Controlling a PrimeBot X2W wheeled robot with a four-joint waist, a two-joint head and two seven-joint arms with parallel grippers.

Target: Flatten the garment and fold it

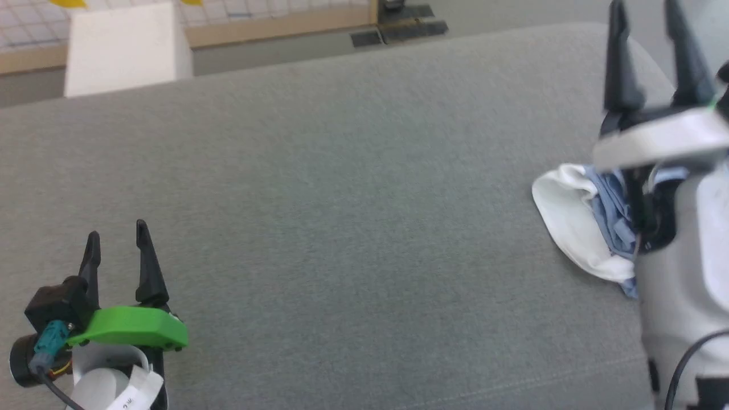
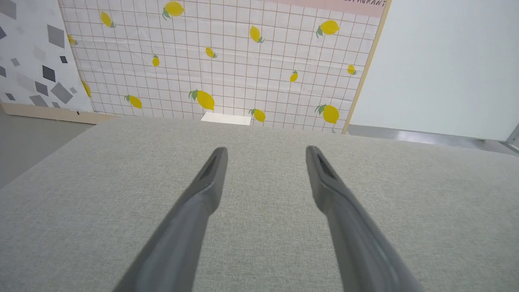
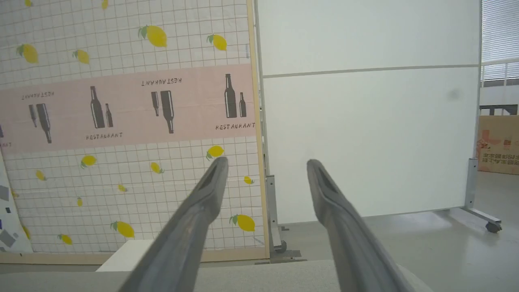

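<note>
While left gripper (image 1: 117, 230) and right gripper (image 1: 646, 23) hang spread and empty, the garment (image 1: 575, 228), crumpled at the right edge of the grey surface (image 1: 342, 199), appears soft, light, best pinched by its exposed left fold.

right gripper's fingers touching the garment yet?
Apart. In the right wrist view the right gripper holds its fingers open in air, no cloth on them; the head view shows the garment bunched well short of the fingertips.

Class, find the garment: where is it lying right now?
In the head view the garment lies bunched at the right side of the grey padded surface, partly hidden behind the right arm, just below the right gripper in that view.
</note>
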